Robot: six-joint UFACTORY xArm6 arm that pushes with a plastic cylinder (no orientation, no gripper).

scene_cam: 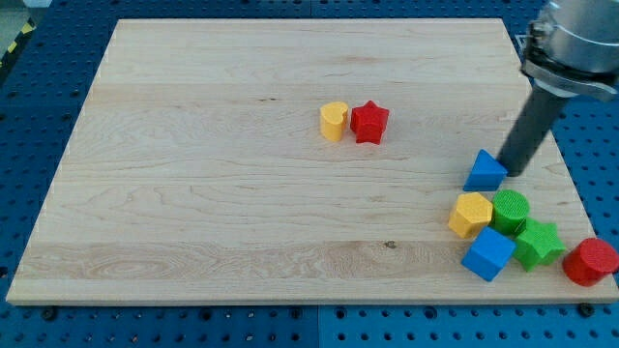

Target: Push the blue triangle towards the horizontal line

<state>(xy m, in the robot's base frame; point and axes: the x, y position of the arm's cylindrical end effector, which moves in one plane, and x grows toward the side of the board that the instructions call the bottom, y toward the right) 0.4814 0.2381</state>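
The blue triangle (484, 172) lies on the wooden board (213, 193) at the view's right. My tip (509, 173) stands right beside it, on its right edge, touching or nearly touching. The dark rod rises from there to the view's top right. Near the board's middle, a yellow heart-shaped block (334, 121) and a red star (368, 123) sit side by side, touching, in a horizontal row.
Below the triangle is a cluster: a yellow hexagon (471, 214), a green round block (510, 210), a green star (538, 243) and a blue cube (487, 253). A red round block (590, 261) lies at the board's right edge.
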